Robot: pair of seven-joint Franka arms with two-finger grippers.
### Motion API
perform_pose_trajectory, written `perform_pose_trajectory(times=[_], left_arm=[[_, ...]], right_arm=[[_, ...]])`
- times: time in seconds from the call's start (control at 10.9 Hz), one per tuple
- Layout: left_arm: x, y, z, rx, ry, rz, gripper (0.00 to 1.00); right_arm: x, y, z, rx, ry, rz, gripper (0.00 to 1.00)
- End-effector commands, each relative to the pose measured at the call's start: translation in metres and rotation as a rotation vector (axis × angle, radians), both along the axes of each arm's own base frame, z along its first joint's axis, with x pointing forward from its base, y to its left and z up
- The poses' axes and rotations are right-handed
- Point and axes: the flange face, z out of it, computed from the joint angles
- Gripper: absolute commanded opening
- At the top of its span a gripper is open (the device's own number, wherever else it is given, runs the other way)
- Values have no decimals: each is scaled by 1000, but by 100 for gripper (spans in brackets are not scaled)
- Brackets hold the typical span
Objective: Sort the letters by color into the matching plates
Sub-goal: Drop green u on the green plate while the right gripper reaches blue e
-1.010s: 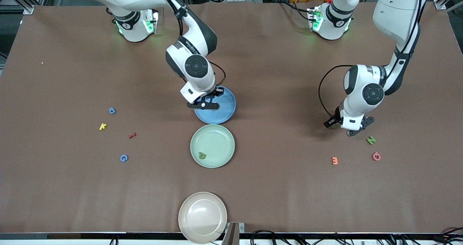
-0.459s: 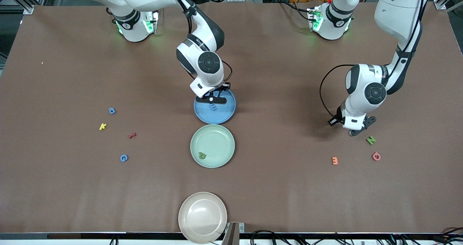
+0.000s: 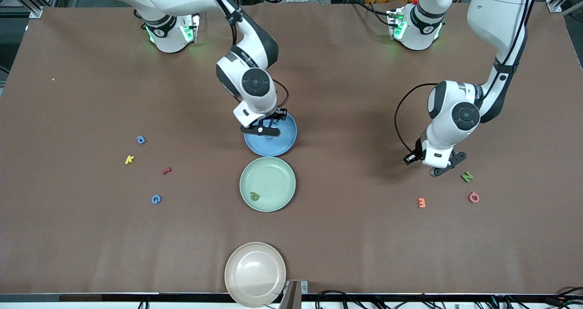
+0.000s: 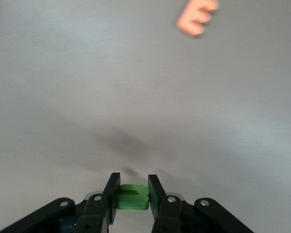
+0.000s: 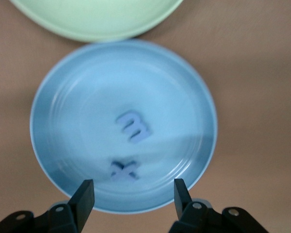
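Note:
My right gripper (image 3: 264, 127) is open and empty, over the blue plate (image 3: 282, 145) at its rim; it also shows in the right wrist view (image 5: 133, 191). Two blue letters (image 5: 132, 127) (image 5: 123, 170) lie in that blue plate (image 5: 63, 121). My left gripper (image 3: 438, 169) is shut on a green letter (image 4: 132, 197), over bare table beside a green N (image 3: 467, 177). The green plate (image 3: 273, 174) holds one green letter (image 3: 254, 196). Two blue letters (image 3: 140, 139) (image 3: 155, 199) lie on the table toward the right arm's end.
A beige plate (image 3: 255, 274) sits at the table edge nearest the camera. A yellow letter (image 3: 129, 159) and a red one (image 3: 166, 170) lie among the loose blue letters. An orange letter (image 3: 421, 203) and a pink one (image 3: 473, 197) lie near the green N.
A blue letter came into sight in the blue plate as my right gripper moved over it, then drew back a little. My left gripper shifted slightly toward the middle of the table.

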Motion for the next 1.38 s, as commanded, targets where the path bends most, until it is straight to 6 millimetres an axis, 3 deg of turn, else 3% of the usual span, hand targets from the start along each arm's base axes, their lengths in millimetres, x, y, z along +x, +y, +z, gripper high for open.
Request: perform_pose_trajectory(times=[0.0,0.28,0.37,0.46,0.55,0.64,0.92,1.29], left_arm=[[24,-61,33,-97,-62,48,0],[57,-123,51,-184,-113,118,0],[62,-146,46,-202,-113,139,0],[71,-180,49,-235,-130,159,0],[77,-199,49,-258,-138,196,0],[80,-210,50,-271,-144,218,0],[67,-259,62,-360,-227,272,0],[45,-306,72,-465,-308,265,0]], right_arm=[[45,-60,43,18,-37,17,75],[94,-138,59,43,-69,108,75],[109,-166,62,40,-81,135,75],[121,-189,59,24,-95,149,74],[129,-204,55,-20,-115,192,74],[143,-233,51,-56,-153,213,74],[175,-309,28,-29,-197,341,74],[201,-384,-18,-27,-269,435,73]])
